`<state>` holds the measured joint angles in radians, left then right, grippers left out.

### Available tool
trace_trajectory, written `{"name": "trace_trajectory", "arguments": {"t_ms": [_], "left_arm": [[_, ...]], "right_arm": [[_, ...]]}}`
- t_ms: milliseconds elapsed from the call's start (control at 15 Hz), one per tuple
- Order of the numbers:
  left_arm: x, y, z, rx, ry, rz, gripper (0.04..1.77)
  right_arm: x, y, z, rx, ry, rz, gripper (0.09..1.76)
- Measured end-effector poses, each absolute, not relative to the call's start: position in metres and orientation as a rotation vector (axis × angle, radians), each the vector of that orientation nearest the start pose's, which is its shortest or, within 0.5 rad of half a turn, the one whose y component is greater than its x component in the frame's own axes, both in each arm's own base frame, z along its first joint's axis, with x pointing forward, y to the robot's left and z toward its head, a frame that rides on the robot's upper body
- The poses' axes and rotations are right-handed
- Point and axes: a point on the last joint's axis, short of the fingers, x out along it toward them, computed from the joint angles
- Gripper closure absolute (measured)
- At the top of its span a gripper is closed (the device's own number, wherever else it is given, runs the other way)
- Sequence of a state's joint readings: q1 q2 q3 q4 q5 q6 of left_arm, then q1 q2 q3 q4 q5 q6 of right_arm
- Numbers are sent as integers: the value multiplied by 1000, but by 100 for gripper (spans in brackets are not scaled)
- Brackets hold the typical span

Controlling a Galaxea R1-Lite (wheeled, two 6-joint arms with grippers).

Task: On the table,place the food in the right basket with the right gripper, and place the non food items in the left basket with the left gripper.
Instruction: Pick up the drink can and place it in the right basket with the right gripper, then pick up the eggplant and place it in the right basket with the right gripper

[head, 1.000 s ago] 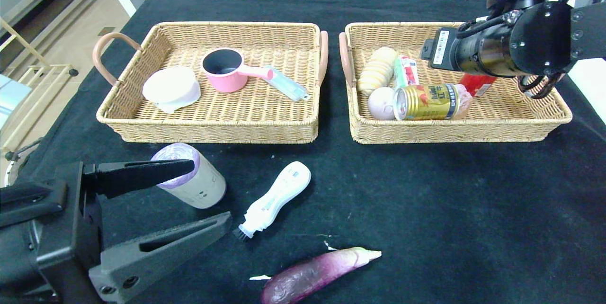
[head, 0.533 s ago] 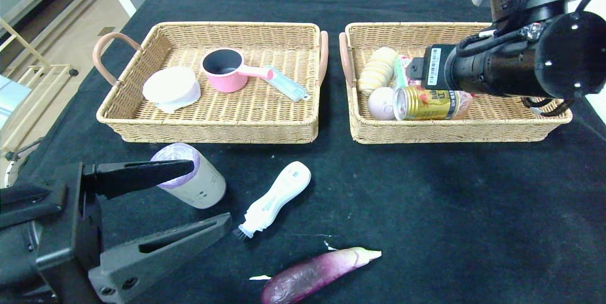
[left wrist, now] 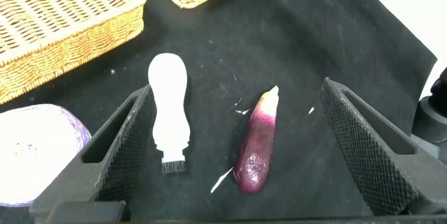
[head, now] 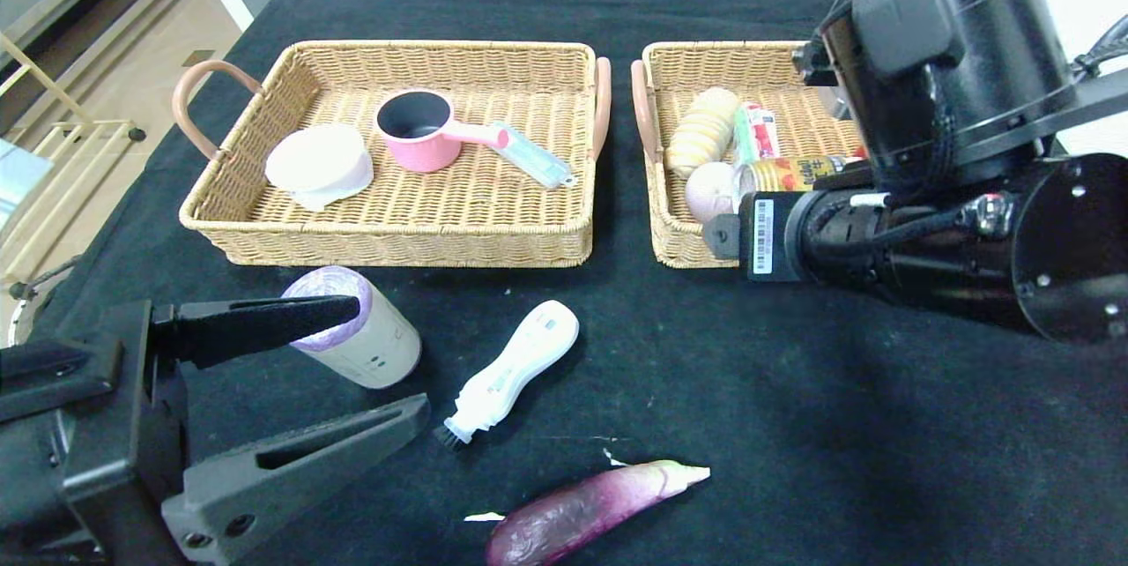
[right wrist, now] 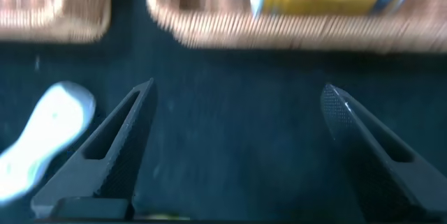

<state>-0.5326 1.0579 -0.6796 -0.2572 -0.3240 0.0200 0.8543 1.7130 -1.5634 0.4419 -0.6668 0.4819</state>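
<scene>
We see the purple eggplant (head: 592,504) lying alone on the black table (head: 881,443), at the near edge, well apart from both baskets. It looks firm, smooth and probably slippery, tapering to a pale tip; we judge the thick middle the best place to take hold, squeezed gently across its width. The right gripper (right wrist: 237,147) hangs over bare cloth just in front of the right basket (head: 705,249), its jaws spread wide and holding nothing. That basket already holds the gold can (head: 793,174), a pale potato (head: 709,191) and other food. Nearest the eggplant lies the white brush (head: 511,372), and beyond it the beige roll (head: 357,332) (both non-food, still on the table). The left gripper (left wrist: 230,147) waits low at the near left, jaws wide and empty. Nothing seems to block the path to the eggplant.
</scene>
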Motion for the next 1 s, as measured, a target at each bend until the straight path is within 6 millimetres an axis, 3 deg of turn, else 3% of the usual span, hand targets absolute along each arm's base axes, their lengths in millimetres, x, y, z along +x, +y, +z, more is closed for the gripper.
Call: {"name": "trace_trajectory", "arguments": {"t_ms": [400, 1000], "left_arm": [[121, -80, 254, 33, 123, -858, 9], [121, -79, 252, 49, 119, -857, 9]], "right_arm": [[183, 235, 273, 172, 654, 115, 15], [169, 266, 246, 301, 872, 175, 15]]}}
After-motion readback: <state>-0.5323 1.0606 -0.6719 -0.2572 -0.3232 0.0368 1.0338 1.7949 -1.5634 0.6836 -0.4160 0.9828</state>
